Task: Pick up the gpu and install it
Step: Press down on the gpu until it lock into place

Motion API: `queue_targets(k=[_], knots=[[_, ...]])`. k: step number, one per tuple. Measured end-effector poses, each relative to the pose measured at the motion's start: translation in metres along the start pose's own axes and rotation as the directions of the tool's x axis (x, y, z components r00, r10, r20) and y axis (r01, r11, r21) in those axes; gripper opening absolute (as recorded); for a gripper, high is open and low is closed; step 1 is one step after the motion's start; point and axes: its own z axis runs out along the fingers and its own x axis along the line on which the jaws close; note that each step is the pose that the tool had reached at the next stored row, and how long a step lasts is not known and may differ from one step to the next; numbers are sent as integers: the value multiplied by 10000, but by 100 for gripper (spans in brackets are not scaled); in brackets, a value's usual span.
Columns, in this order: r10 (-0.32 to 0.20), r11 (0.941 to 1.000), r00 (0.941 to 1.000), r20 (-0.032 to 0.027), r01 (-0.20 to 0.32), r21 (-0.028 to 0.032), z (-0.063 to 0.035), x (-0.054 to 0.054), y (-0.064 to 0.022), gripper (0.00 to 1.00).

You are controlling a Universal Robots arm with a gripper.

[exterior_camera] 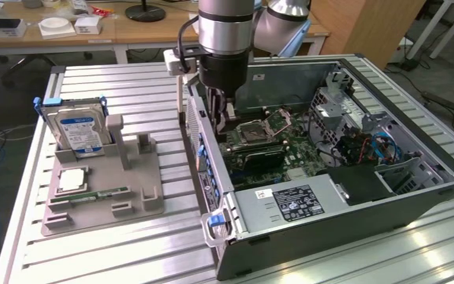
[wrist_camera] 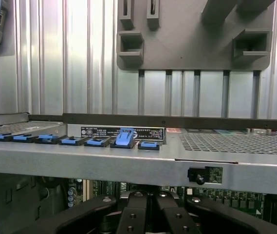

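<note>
GPU (exterior_camera: 257, 157) looks to be on edge over the motherboard (exterior_camera: 294, 155), inside the case (exterior_camera: 416, 198); gripper (exterior_camera: 224, 127) is closed just beside it.
Exterior view: you can't tell if the jaws actually pinch the card. Its long axis runs from the exterior view's left to right, one end toward the slot wall. Treat it as light, stiff and fragile; hold it by the top edge, not by components. Wrist view: gripper (wrist_camera: 145, 217) fingers are together below the case wall (wrist_camera: 128, 163) and blue latches (wrist_camera: 124, 138).

Blue clips (wrist_camera: 124, 138) on grey case (wrist_camera: 128, 163) — blue-white label on silver drive (exterior_camera: 78, 129).
</note>
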Motion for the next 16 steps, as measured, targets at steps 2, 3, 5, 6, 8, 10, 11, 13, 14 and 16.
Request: queue_targets(k=[2, 3, 5, 6, 8, 10, 11, 13, 14, 16], knots=[[0, 10000, 10000, 1, 0, 1, 2, 11, 0, 10], [1, 10000, 10000, 1, -1, 1, 3, 15, 0, 10], [2, 10000, 10000, 1, -2, 0, 3, 16, 1, 10], [3, 10000, 10000, 1, -3, 1, 3, 16, 1, 10], [0, 10000, 10000, 2, 0, 1, 3, 18, 2, 10], [0, 10000, 10000, 1, 0, 1, 3, 20, 3, 10], [1, 10000, 10000, 0, -1, 0, 3, 21, 3, 10], [1, 10000, 10000, 1, -1, 0, 1, 23, 3, 10], [0, 10000, 10000, 3, 0, -3, 1, 23, 2, 10], [-5, 10000, 10000, 0, 5, -33, -9, 25, 2, 10]])
